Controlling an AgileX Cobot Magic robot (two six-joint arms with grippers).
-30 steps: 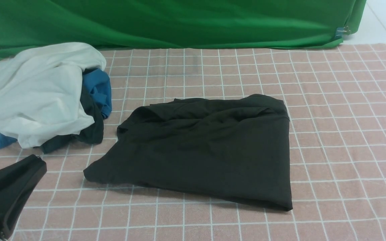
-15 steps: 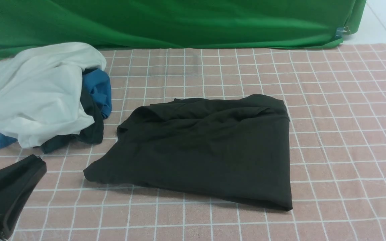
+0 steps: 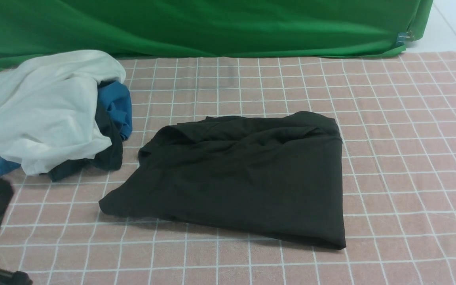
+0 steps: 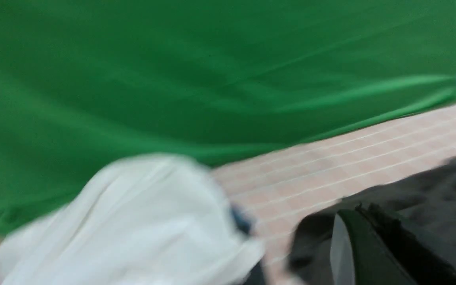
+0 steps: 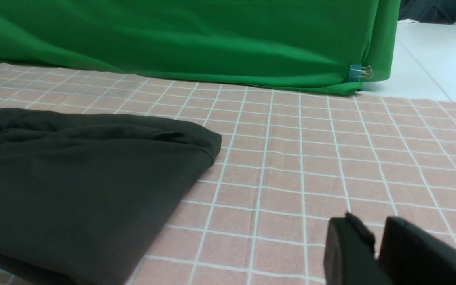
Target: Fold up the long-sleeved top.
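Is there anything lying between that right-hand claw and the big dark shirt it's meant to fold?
Nothing visible. In the right wrist view, only bare checked tablecloth lies between the right tool and the long-sleeved top. The pile with the white garment sits on the top's other side, out of that path.

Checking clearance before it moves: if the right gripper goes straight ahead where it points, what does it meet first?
Probably nothing: ahead of the right gripper lies bare checked tablecloth, then the green backdrop. The long-sleeved top lies off to one side.
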